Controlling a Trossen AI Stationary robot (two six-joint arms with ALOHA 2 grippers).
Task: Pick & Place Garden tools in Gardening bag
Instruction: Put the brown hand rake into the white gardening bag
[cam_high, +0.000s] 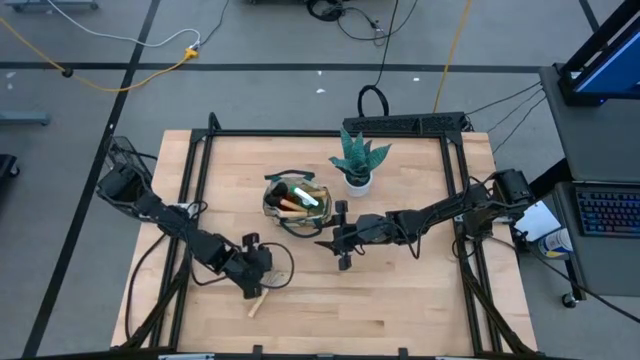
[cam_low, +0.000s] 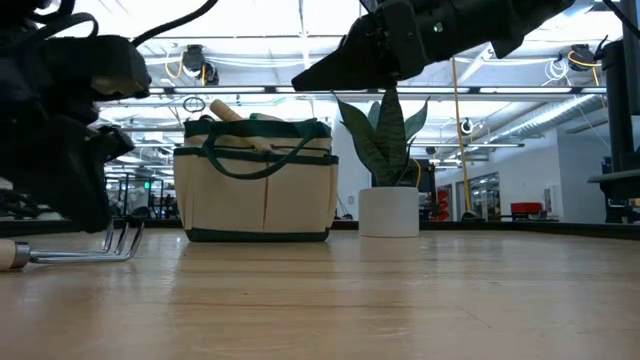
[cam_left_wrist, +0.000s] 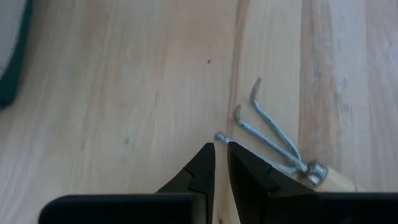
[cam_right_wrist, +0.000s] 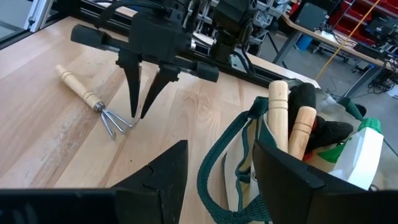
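Note:
A wooden-handled rake (cam_left_wrist: 273, 140) lies flat on the table near its front left; it also shows in the right wrist view (cam_right_wrist: 87, 93). My left gripper (cam_left_wrist: 221, 152) is slightly open, and its fingertips point down at the tip of one outer tine. The tan bag with green trim (cam_high: 293, 203) stands at the table's middle. It holds wooden handles (cam_right_wrist: 289, 118), a dark glove and a green-capped spray bottle (cam_right_wrist: 367, 149). My right gripper (cam_right_wrist: 217, 149) is open and empty, raised just to the right of the bag. My left gripper's slightly open fingertips (cam_right_wrist: 135, 115) come from above to the tip of the rake's outer tine (cam_left_wrist: 221, 137). I cannot tell whether they touch it. The rake lies flat on the table.
A teal spiky plant in a white pot (cam_high: 357, 165) stands behind and to the right of the bag. A black frame (cam_high: 330, 132) runs along the table's edges. Bare wood lies in front of the bag and the rake.

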